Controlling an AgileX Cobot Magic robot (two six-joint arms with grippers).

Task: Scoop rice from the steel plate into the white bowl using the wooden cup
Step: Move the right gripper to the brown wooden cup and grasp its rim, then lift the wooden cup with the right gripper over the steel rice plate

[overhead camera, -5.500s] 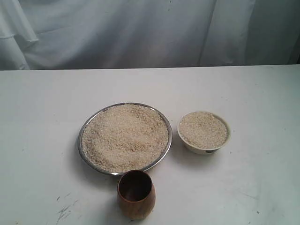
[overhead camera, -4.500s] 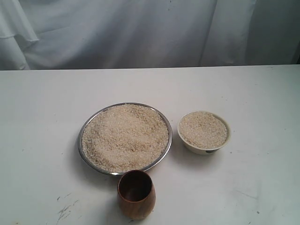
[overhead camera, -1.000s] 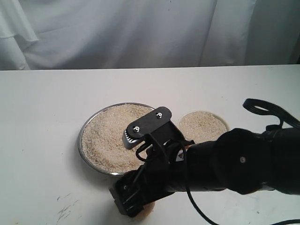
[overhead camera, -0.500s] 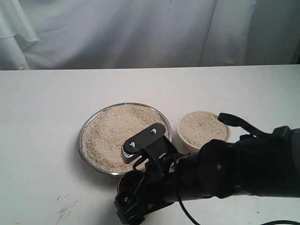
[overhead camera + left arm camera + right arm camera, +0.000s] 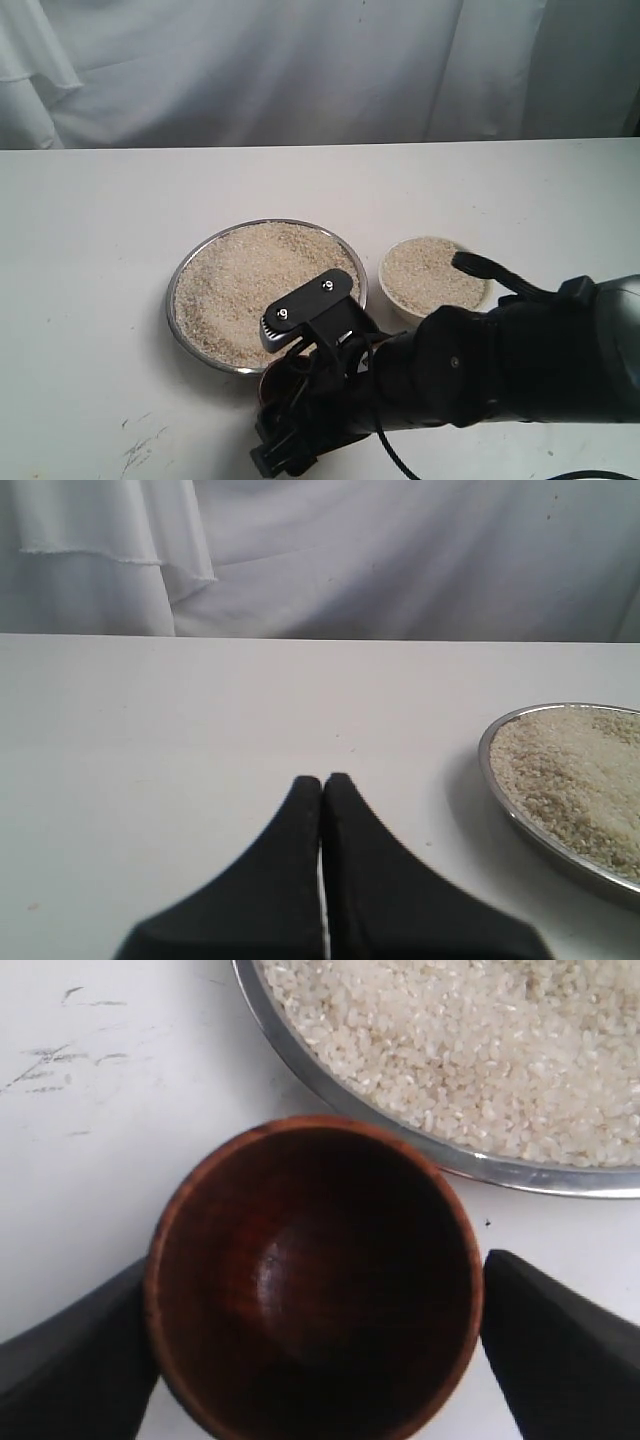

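The right arm [image 5: 480, 370] has sunk a little lower over the near edge of the tabletop [image 5: 90, 250] than it was half a second ago. It has also drawn in toward the wooden cup [image 5: 300, 1360], which stood alone a few seconds back.

The cup is upright and empty at the 6 o'clock side of the steel plate [image 5: 168, 300], just off its rim. In the exterior view it is almost wholly hidden under the arm. The right gripper [image 5: 315, 1272] now brackets it, with one of its fingers [image 5: 70, 1360] on each side of the cup's wall. They are apart and pressed close to the wood, but whether they have actually bitten cannot be told.

The rice [image 5: 250, 280] lies undisturbed across the plate. The white bowl [image 5: 396, 306], at the plate's 3 o'clock, already holds grain nearly to its brim. The left gripper [image 5: 322, 785] hangs idle with its fingers together on nothing, off to one side of the plate's rim.

The approach looks finished and the grasp is the step in hand, so no scooping has begun. With the bowl so full, the eventual pour seems likely to spill.
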